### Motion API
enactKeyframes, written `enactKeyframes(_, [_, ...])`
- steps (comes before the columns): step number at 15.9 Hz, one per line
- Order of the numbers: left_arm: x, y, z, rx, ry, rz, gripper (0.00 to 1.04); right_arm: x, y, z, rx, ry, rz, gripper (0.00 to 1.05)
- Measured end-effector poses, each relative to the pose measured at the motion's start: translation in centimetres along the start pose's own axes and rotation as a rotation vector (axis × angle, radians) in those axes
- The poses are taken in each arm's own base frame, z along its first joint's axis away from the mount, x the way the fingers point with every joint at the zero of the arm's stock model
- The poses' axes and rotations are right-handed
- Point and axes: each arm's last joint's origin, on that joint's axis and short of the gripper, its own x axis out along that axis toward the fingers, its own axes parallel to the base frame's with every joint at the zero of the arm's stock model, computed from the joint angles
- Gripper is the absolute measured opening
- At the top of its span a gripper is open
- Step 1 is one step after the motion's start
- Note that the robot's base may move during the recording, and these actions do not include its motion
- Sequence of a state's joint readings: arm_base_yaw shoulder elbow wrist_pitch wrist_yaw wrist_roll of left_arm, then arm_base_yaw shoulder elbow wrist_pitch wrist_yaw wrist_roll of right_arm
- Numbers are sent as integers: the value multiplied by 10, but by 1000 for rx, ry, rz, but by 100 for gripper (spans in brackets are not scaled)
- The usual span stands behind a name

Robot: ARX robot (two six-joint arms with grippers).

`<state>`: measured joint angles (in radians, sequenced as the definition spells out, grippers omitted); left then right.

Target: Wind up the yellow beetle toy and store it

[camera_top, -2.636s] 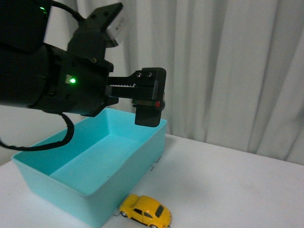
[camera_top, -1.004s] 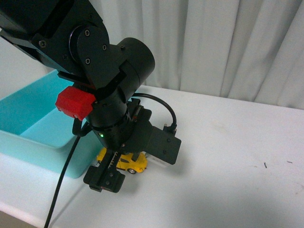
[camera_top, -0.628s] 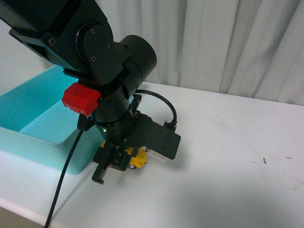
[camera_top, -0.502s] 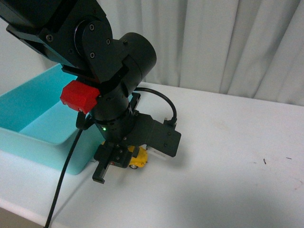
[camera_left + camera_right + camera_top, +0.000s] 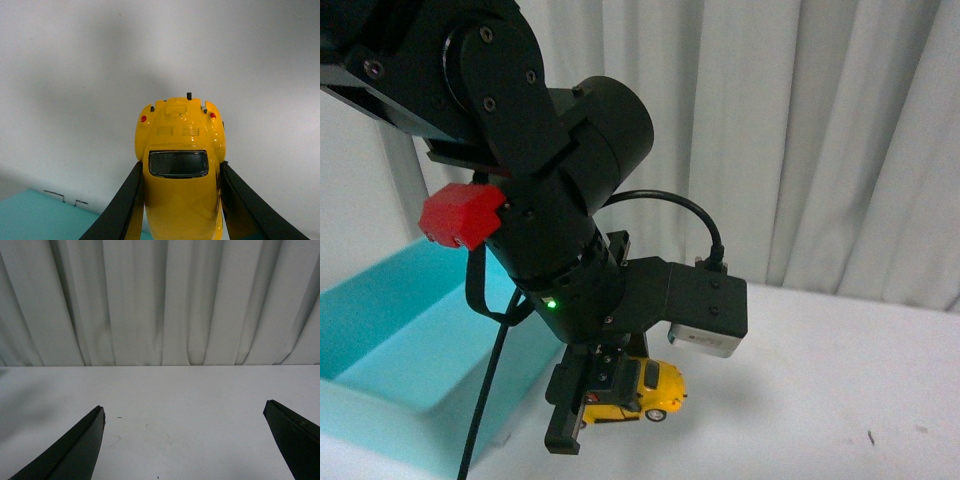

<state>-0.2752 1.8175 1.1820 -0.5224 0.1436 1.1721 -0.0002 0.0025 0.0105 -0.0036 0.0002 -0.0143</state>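
The yellow beetle toy [image 5: 645, 390] hangs above the white table, clamped between the two black fingers of my left gripper [image 5: 605, 395]. In the left wrist view the yellow beetle toy [image 5: 179, 175] shows from above, its rear window and red tail lights facing the camera, with a finger pressed on each side; my left gripper [image 5: 179, 200] is shut on it. My right gripper [image 5: 184, 440] is open and empty over bare table, its fingers [image 5: 75, 450] wide apart. The right arm does not show in the front view.
A turquoise bin [image 5: 390, 330] stands on the white table [image 5: 840, 390] at the left, beside and below the held toy; its corner shows in the left wrist view [image 5: 35, 220]. White curtains [image 5: 800, 130] hang behind the table.
My left gripper came down onto the toy beside the bin, closed on it, and has now lifted it off the table. The toy is higher than half a second ago.
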Motion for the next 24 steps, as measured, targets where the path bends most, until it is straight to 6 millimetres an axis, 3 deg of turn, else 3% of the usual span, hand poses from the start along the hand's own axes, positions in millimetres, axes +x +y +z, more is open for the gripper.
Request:
enactKeyframes(2, [-19, 6, 1, -50, -56, 2, 37, 0, 0, 0, 0, 0, 0, 98])
enactKeyframes(4, [-61, 26, -6, -169, -166, 48, 37, 0, 0, 0, 0, 0, 0, 98])
enactKeyframes(7, [-121, 71, -48, -416, -201, 228, 37, 0, 0, 0, 0, 0, 0, 98])
enactKeyframes(9, [-134, 99, -93, -617, -78, 394, 37, 0, 0, 0, 0, 0, 0, 98])
enactKeyframes(11, [-110, 109, -134, -833, 83, 453, 37, 0, 0, 0, 0, 0, 0, 98])
enactKeyframes(12, [-95, 108, -144, -894, 146, 451, 37, 0, 0, 0, 0, 0, 0, 98])
enactKeyframes(16, [-34, 107, -155, -1017, 232, 442, 36, 0, 0, 0, 0, 0, 0, 98])
enactKeyframes(18, [-1, 99, -174, -1055, 292, 423, 36, 0, 0, 0, 0, 0, 0, 98])
enactKeyframes(21, [19, 93, -191, -1079, 309, 446, 36, 0, 0, 0, 0, 0, 0, 98])
enactKeyframes(24, [38, 89, -191, -1063, 313, 427, 36, 0, 0, 0, 0, 0, 0, 98])
